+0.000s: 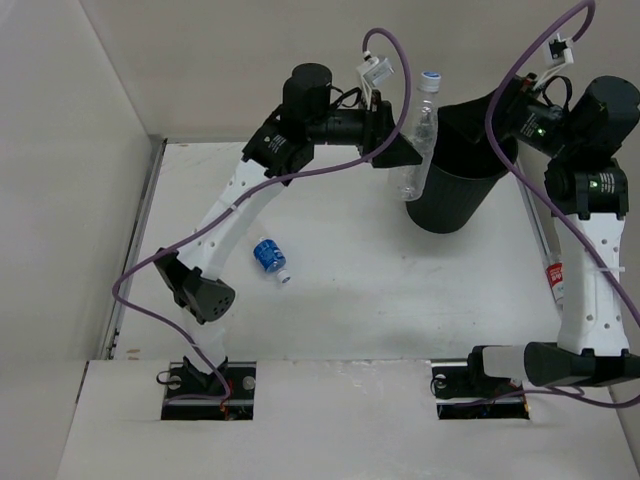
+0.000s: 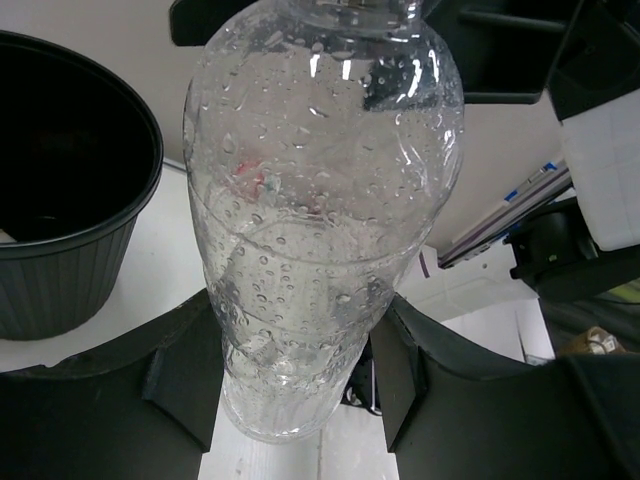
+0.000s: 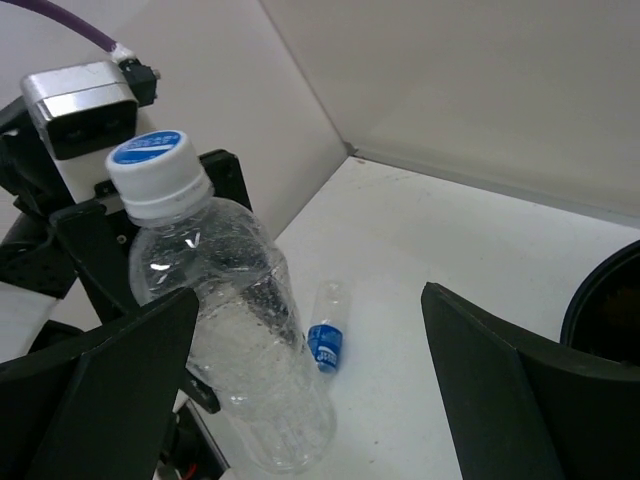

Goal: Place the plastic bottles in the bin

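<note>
Mid-carry. My left gripper (image 2: 300, 385) clamped on clear bottle (image 1: 422, 135), cap up, in air just beside bin (image 1: 455, 195) rim, not yet over it. Next I need to pass it to my right gripper, then release. Right gripper (image 3: 308, 295) spread apart, holding nothing. Bin interior dark, can't tell contents. Blue-labelled bottle (image 1: 269, 257) lies on table (image 1: 360, 290).

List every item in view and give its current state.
Bin: upright, top open.
Clear bottle: capped, held cap up beside the bin.
Blue-label bottle: capped, lying on its side.
Red-label bottle: lying flat, partly hidden.
Left gripper: shut on the clear bottle.
Right gripper: open, empty.
</note>
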`<state>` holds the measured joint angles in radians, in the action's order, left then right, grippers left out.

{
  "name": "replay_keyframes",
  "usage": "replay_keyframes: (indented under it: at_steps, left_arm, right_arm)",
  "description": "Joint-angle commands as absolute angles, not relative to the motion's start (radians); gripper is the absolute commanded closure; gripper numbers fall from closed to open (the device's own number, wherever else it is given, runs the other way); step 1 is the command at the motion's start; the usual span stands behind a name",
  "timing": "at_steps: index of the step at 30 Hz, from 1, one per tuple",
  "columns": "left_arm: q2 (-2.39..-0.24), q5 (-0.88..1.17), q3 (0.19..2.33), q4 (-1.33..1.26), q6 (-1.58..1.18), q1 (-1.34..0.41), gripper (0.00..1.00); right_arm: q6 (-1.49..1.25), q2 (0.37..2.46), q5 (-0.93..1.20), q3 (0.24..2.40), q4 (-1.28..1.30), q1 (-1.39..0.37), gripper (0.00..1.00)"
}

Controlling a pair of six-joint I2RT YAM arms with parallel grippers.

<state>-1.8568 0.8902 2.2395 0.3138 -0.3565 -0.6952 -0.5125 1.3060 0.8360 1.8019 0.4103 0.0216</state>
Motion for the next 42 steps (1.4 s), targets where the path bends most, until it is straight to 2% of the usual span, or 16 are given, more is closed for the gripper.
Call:
replay_keyframes:
  at_steps: [1,4,7,11,27,28,30,31,32,33,35,42]
  left_arm:
    - [-1.868,0.877,2.263,0.247,-0.373,-0.656,0.82]
    - [-1.868,0.882,2.260,0.245,-0.371,-0.627,0.82]
    - [-1.881,0.882,2.275,0.245,-0.371,-0.608,0.82]
    - [-1.897,0.882,2.307,0.235,-0.374,-0.620,0.82]
    - [-1.875,0.879,2.295,0.238,-0.391,-0.742,0.81]
    - [-1.873,0.876,2.284,0.236,-0.391,-0.745,0.80]
    - [-1.871,0.870,2.276,0.238,-0.388,-0.746,0.70]
    - [-1.870,0.865,2.272,0.239,-0.387,-0.745,0.53]
    - [-1.867,0.856,2.264,0.239,-0.385,-0.740,0.34]
    - [-1.861,0.844,2.257,0.244,-0.380,-0.734,0.15]
    - [-1.847,0.830,2.240,0.252,-0.371,-0.710,0.00]
    - [-1.761,0.825,2.132,0.392,-0.198,-0.495,0.00]
  right_arm:
    - [-0.541,1.279,0.849,1.859,0.342,0.031,0.00]
    - [-0.552,1.273,0.758,1.868,0.350,0.073,0.00]
    - [-0.563,1.276,0.860,1.864,0.345,0.067,0.00]
    - [-0.523,1.270,0.838,1.813,0.354,-0.022,0.00]
    - [-0.354,1.353,0.738,1.816,0.436,-0.151,0.00]
    - [-0.351,1.354,0.741,1.816,0.434,-0.162,0.14]
    - [-0.338,1.355,0.732,1.821,0.436,-0.180,0.69]
    - [-0.331,1.355,0.717,1.824,0.442,-0.186,0.89]
    - [-0.322,1.353,0.697,1.827,0.451,-0.186,0.98]
    - [-0.308,1.353,0.680,1.830,0.462,-0.186,1.00]
    - [-0.270,1.351,0.646,1.839,0.480,-0.186,1.00]
    - [-0.108,1.423,0.405,1.914,0.463,-0.121,1.00]
